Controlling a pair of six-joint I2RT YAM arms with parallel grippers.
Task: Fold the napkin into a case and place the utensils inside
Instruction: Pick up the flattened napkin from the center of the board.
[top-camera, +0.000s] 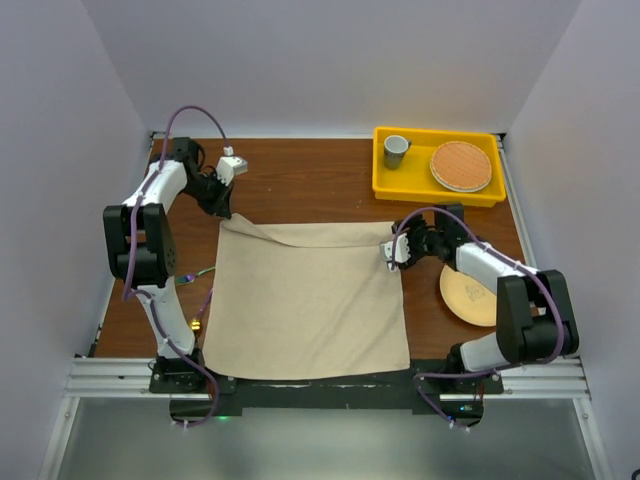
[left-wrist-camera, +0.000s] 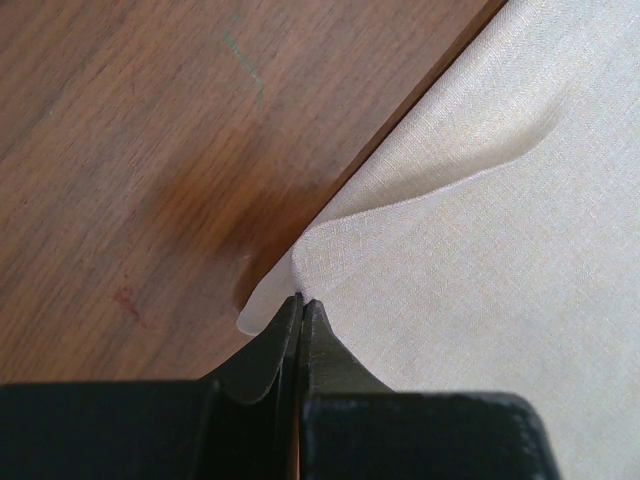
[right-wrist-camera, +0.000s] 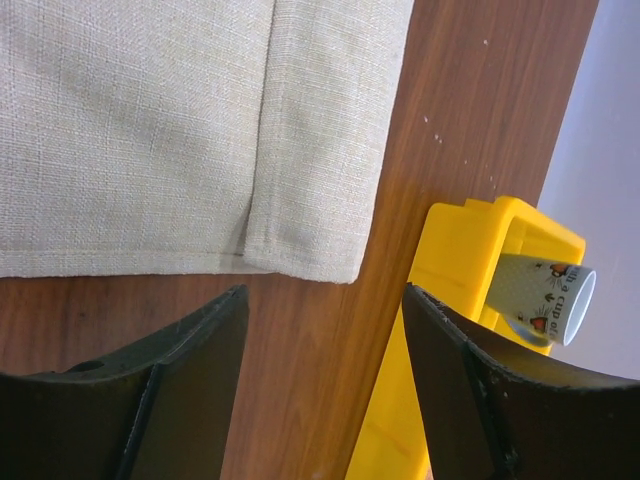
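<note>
The left gripper (left-wrist-camera: 300, 302) is shut tight on a corner of the napkin (left-wrist-camera: 480, 260), the cloth pinched between its fingertips and lifted slightly off the table (left-wrist-camera: 130, 150). A soft ridge runs away from that pinch across the cloth. The rest of the napkin (top-camera: 305, 305) lies spread flat, stretching from this gripper toward the arm bases and across to the right gripper (top-camera: 392, 252).

The right gripper (right-wrist-camera: 325, 292) stands with its jaws well apart and grips nothing. The other far corner of the napkin (right-wrist-camera: 150, 130) lies just ahead of its fingertips, apart from them, with a narrow folded-over strip along that edge.

Beyond and to the outer side of the right gripper sits a yellow bin (top-camera: 430, 191). In the bin end nearest the gripper stands a small cup (top-camera: 396, 150), and a round woven mat (top-camera: 461, 165) fills most of the other end. The right wrist view also catches the bin (right-wrist-camera: 470, 250) and the cup (right-wrist-camera: 545, 300).

Behind the right gripper, partly under its arm, rests a peach plate (top-camera: 468, 298). Slim utensils (top-camera: 197, 271) lie beside the napkin's left edge, back from the left gripper; they are too small to tell apart.
</note>
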